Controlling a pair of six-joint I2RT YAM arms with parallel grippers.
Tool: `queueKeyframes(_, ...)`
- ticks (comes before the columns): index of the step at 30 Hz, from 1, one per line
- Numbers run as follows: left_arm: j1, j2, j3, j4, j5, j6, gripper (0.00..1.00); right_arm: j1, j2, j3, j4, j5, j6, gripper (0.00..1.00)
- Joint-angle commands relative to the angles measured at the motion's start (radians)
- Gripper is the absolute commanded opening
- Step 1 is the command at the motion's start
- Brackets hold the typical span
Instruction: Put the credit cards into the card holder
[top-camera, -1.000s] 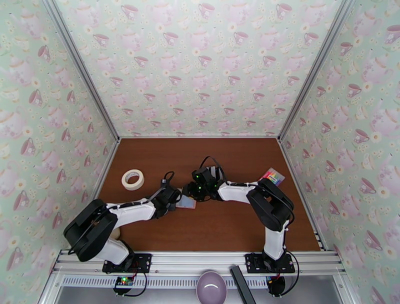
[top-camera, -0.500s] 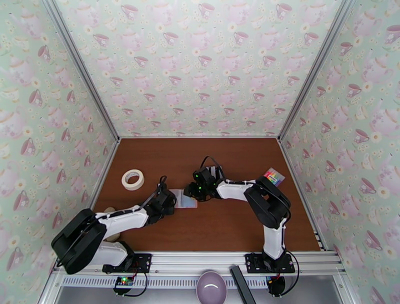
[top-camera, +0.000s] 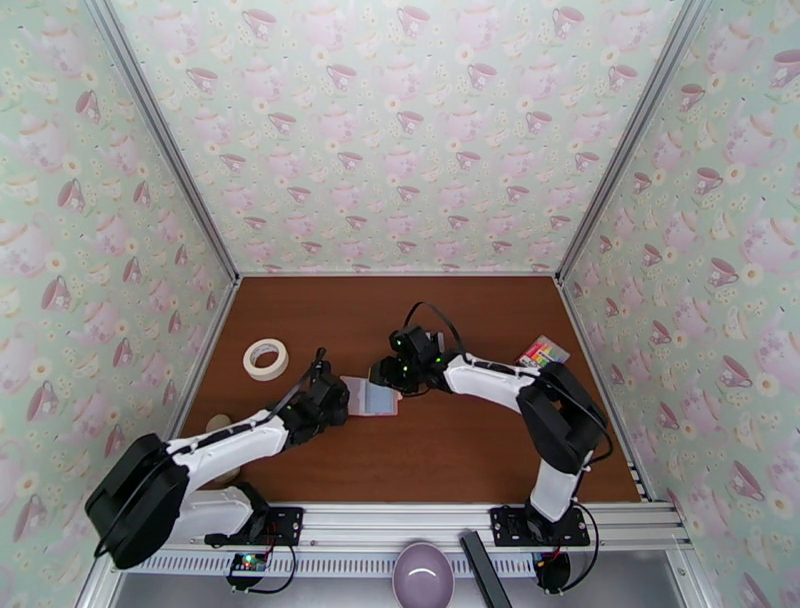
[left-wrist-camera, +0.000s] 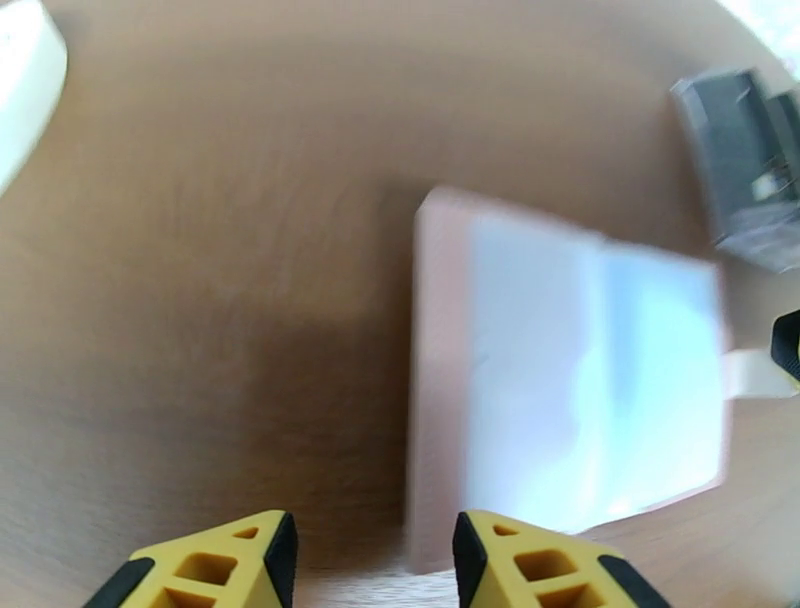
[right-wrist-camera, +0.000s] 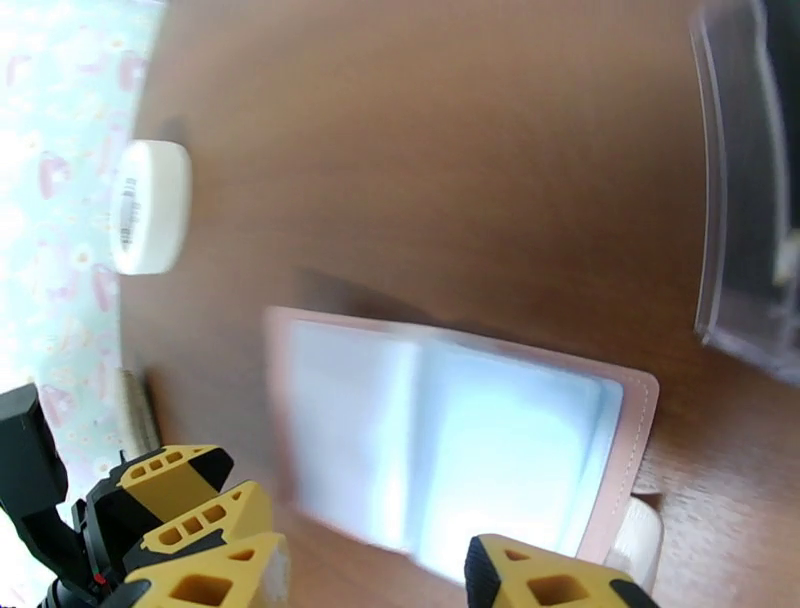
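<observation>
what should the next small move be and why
Probably move the right tool toward the clear rack beside it, the likeliest place for a card. The card holder lies open, pockets up, on the table, and both the right tool and the left tool are open and empty, so nothing is ready to insert.

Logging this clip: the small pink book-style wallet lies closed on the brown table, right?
No. The small pink book-style wallet lies open, inside facing up, on the brown table; the right wrist view shows it.
</observation>
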Motion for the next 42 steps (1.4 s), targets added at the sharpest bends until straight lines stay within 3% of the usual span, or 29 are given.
queueKeyframes(1, 0.009, -0.054, 0.058, -0.066, -0.012, 0.038, 0.49, -0.007, -0.062, 0.071, -0.141, 0.097, -0.091, 0.54)
queueKeyframes(8, 0.019, -0.071, 0.14, -0.051, 0.071, 0.101, 0.53, -0.076, -0.126, 0.183, -0.349, 0.263, -0.247, 0.55)
queueKeyframes(17, 0.035, 0.125, 0.282, 0.062, 0.251, 0.14, 0.54, -0.215, -0.166, 0.217, -0.474, 0.46, -0.388, 0.62)
queueKeyframes(22, 0.048, 0.289, 0.393, 0.11, 0.345, 0.138, 0.53, -0.265, -0.145, 0.202, -0.446, 0.468, -0.411, 0.63)
queueKeyframes(32, 0.07, 0.566, 0.624, 0.17, 0.523, 0.11, 0.45, -0.297, -0.069, 0.19, -0.381, 0.384, -0.422, 0.47)
queueKeyframes(42, 0.079, 0.69, 0.688, 0.194, 0.561, 0.073, 0.38, -0.298, -0.019, 0.168, -0.341, 0.338, -0.424, 0.4)
